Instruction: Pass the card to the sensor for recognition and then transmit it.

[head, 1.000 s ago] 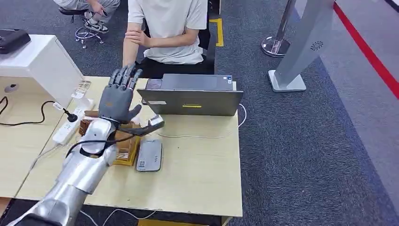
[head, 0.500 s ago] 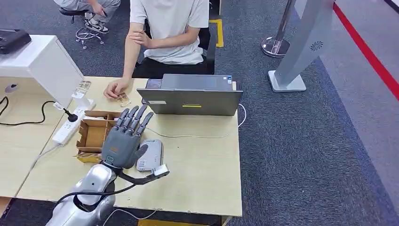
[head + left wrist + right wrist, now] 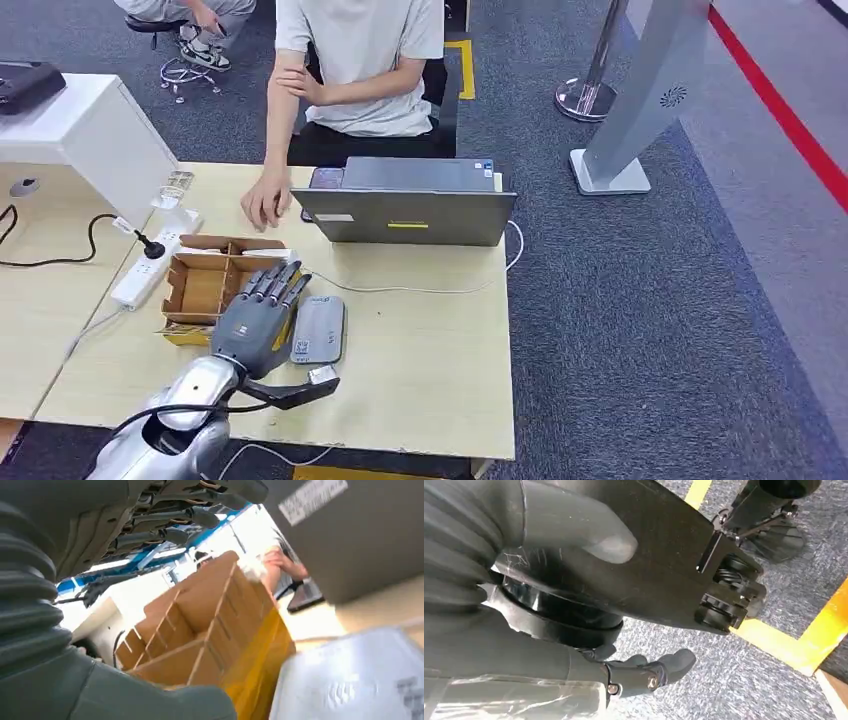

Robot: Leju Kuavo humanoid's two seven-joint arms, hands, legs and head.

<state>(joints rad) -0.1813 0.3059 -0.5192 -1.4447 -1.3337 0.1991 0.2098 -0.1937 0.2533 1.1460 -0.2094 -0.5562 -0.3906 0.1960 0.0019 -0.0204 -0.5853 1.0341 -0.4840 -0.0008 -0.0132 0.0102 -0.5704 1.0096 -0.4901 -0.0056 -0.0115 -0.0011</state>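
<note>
Left hand (image 3: 255, 325) hovers low over the tabletop (image 3: 430, 340), fingers (image 3: 283, 283) extended and slightly spread, palm down, holding nothing I can see. Reads as open and empty. Fingertips sit over the seam between the cardboard divider box (image 3: 205, 282) and the grey sensor pad (image 3: 319, 329); can't tell from the head view whether they touch either one. In the left wrist view the fingers (image 3: 185, 517) hang above the box (image 3: 200, 625) with daylight between, so probably clear of it.

Card: can't positively locate it. The person's hand (image 3: 264, 203) rests on the tabletop at about 12 o'clock from the box, just left of the laptop (image 3: 405, 203), and may cover it. Too small to tell.

Layout makes sense: the sensor lies flat right beside the box, at its 3 o'clock, so a card goes from compartment to reader in one short sweep. The person sits across at 12 o'clock, in reach for the handover.

Right hand (image 3: 574, 540) hangs by the robot's side over the carpet, thumb lying against a dark body panel. It is open.

Judgement: handover looks done or card not yet picked.
</note>
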